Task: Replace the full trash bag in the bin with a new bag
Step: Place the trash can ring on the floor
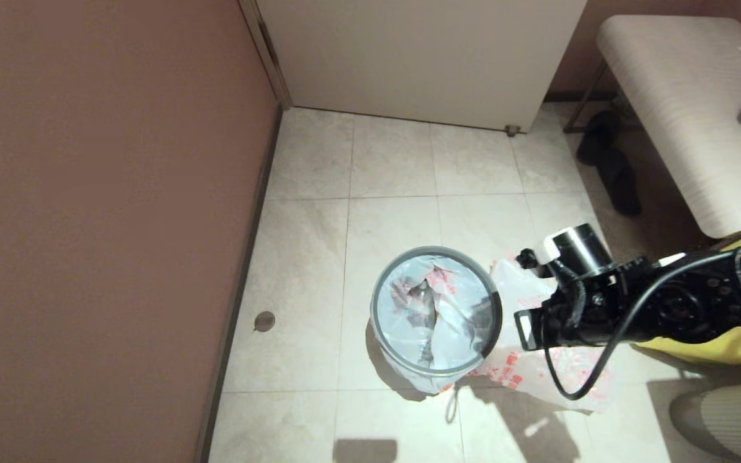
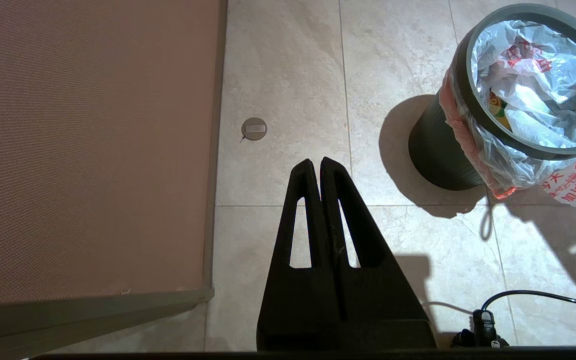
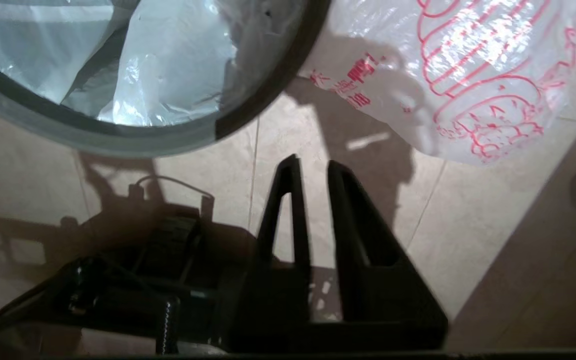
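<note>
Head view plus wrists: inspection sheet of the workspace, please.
Surface: tiled floor; drain cap near the wall.
Job's things: bin holds a crumpled bag; printed bag lies on the floor beside it.
Clutter: yellow bag; black shoes by the bench.
Grippers: left gripper shut, empty, away from the bin; right gripper slightly open, empty, above the floor near the bin and printed bag.
Cables: black cable loops under the right arm.
Surroundings: wall, white door.

black bin (image 1: 402, 370) with grey hoop (image 1: 377, 315), white bag (image 1: 538, 373) printed orange-red, beige tiled floor (image 1: 396, 161)
</note>
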{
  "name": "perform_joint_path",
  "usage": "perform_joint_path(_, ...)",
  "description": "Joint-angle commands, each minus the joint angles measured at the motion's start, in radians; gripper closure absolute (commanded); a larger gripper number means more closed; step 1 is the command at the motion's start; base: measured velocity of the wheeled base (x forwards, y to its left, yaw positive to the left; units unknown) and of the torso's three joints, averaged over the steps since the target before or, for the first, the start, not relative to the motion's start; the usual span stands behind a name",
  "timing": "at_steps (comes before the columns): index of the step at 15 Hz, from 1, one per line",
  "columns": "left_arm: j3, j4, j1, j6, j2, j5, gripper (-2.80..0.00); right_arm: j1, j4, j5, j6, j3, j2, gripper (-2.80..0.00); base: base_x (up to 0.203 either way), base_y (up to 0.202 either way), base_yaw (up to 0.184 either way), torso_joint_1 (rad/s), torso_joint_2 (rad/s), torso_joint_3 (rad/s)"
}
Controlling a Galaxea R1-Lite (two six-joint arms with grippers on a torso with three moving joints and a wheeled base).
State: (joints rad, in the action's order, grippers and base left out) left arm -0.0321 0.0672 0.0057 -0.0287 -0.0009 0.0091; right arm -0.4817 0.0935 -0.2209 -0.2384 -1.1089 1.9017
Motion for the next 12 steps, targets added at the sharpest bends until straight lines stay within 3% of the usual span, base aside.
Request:
perform_joint_path(1,0.0,0.0,0.0,0.0,0.001,0.002,0.0,-0.052,-0.09,-0.051,0.001,-0.009,0.153,-2.8,0.0,0.0,0.0,0.0,0.0,0.0)
perform_joint_path(4,0.0,0.0,0.0,0.0,0.001,0.001,0.0,-0.053,-0.129,-0.111,-0.001,-0.07,0.238,-2.8,0.0,0.0,0.0,0.0,0.0,0.0)
perform_joint_path(12,0.0,0.0,0.0,0.0,0.001,0.0,0.0,-0.012,-0.161,-0.13,-0.001,-0.197,0.315,-2.8,0.0,0.0,0.0,0.0,0.0,0.0)
